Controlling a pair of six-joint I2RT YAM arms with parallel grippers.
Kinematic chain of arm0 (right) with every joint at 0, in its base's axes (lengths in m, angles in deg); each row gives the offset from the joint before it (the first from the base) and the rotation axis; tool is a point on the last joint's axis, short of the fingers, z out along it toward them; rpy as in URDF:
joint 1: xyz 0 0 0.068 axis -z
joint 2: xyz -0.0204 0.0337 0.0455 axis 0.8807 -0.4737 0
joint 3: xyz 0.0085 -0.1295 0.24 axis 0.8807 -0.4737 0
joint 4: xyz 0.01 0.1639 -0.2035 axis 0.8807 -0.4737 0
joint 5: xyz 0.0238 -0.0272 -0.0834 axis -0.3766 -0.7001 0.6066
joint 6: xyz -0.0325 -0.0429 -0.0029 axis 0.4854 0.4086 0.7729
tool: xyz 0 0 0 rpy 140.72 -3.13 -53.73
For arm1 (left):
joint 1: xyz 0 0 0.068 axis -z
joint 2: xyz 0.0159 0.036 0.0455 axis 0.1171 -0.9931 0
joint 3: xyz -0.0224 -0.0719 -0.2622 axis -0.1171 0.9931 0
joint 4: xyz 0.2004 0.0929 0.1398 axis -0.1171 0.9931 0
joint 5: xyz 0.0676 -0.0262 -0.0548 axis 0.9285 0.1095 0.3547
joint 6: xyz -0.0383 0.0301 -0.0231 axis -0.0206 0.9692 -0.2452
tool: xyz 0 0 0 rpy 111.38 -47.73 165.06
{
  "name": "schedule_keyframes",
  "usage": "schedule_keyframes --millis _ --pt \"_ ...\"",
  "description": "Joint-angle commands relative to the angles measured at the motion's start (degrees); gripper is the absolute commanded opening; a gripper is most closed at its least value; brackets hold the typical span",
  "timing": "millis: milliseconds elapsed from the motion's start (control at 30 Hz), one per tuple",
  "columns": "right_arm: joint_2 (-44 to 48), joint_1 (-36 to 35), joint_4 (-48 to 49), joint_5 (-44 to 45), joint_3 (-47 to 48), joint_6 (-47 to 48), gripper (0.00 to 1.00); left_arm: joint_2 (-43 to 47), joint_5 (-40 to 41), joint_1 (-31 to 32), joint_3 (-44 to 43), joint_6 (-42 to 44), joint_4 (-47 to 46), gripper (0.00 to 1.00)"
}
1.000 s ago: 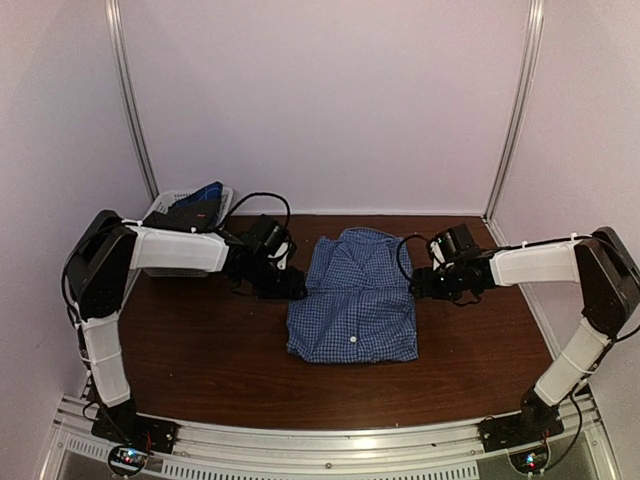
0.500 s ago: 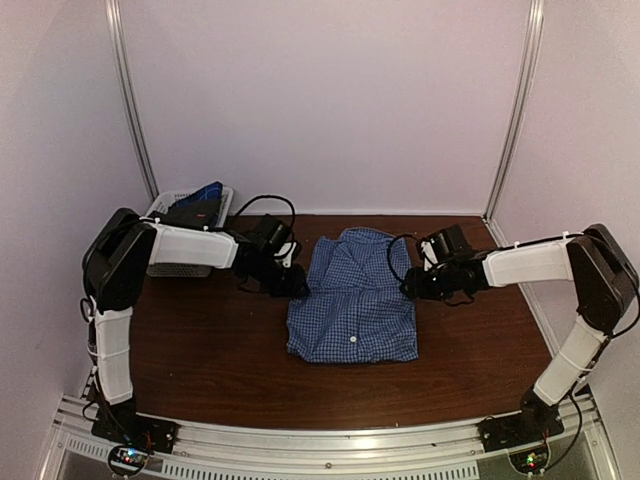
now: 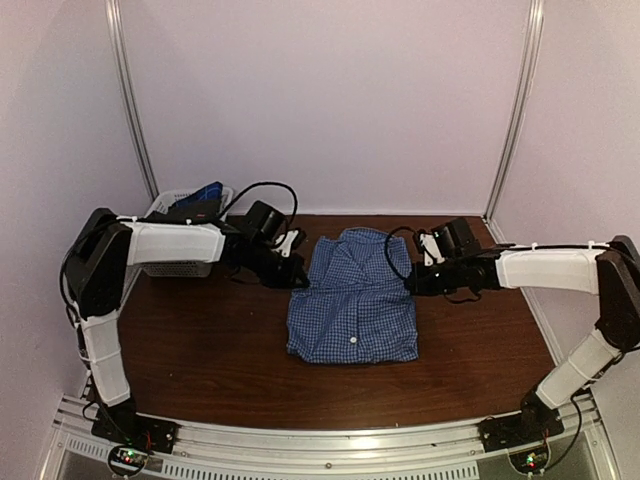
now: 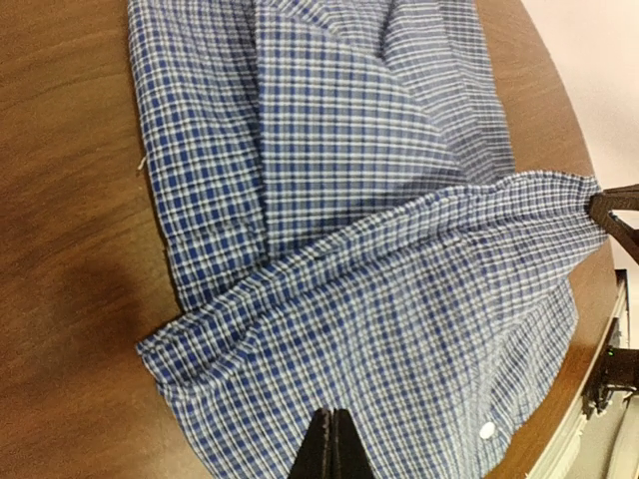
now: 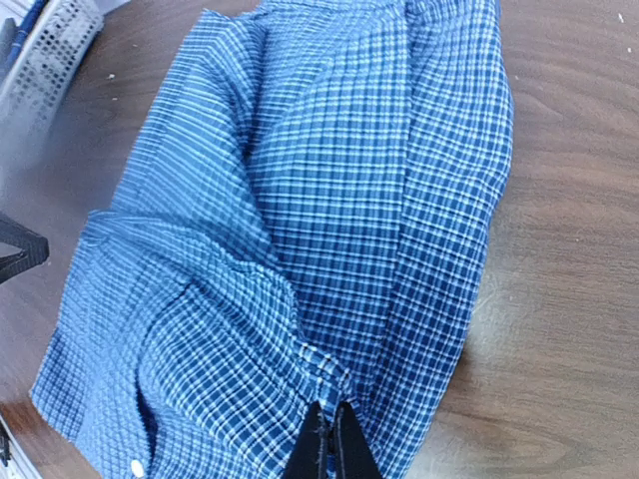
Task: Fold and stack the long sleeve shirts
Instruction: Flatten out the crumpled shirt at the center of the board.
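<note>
Fold in hand: right pincer [image 3: 408, 284] pinched shut on one side edge of shirt [image 3: 352, 318]. Next, likely: fold that side over.

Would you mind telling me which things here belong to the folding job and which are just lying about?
Job: blue-checked shirt, gripped at one edge by the right gripper.
Lying about: white lattice basket at the far left of the table, dark items inside.

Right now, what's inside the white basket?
A dark blue item, unidentifiable, pokes above the basket rim. The left arm covers the near side, so anything deeper is hidden.
</note>
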Motion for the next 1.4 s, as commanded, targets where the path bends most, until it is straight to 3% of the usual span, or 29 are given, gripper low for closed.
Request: schedule_keyframes --millis 0,67,233,467,600,867,1033,1133,1267,1367 --pt "7.45 -2.43 -4.38 -1.14 -1.24 1.57 0.00 8.52 -3.56 1.05 2.90 1.79 -0.22 0.00" --pt "10.91 -4.07 -5.59 -2.36 -2.42 1.50 0.00 10.32 -1.74 1.12 4.99 1.65 0.11 0.02" --pt "17.52 -10.44 -7.98 -4.04 -6.88 -0.60 0.00 9.85 2.99 1.03 6.90 1.12 0.95 0.28" --pt "24.01 -22.79 -8.76 -3.54 -14.13 -6.70 0.00 5.75 3.78 1.03 3.82 0.72 0.20 0.51" --pt "26.23 -26.95 -8.32 -2.22 -18.08 -10.22 0.00 4.05 3.08 1.03 2.62 1.43 0.10 0.56" --pt "24.82 -27.98 -7.45 0.91 -18.64 -11.10 0.00 0.29 -1.09 1.12 2.44 2.37 -1.25 0.58" --pt "22.69 -28.04 -7.60 1.96 -16.99 -10.37 0.00 -1.44 -2.82 1.41 2.05 3.52 -2.37 0.56" --pt "22.80 -28.09 -8.51 2.88 -16.39 -10.26 0.00 -0.41 -3.56 2.15 1.71 4.32 -2.66 0.47" --pt "23.35 -28.10 -10.59 4.54 -15.61 -10.41 0.01 2.80 -4.76 3.34 2.10 6.16 -3.10 0.14" --pt "23.06 -28.07 -13.11 5.51 -14.38 -10.55 0.00 6.79 -6.00 4.51 3.55 7.76 -3.09 0.02"
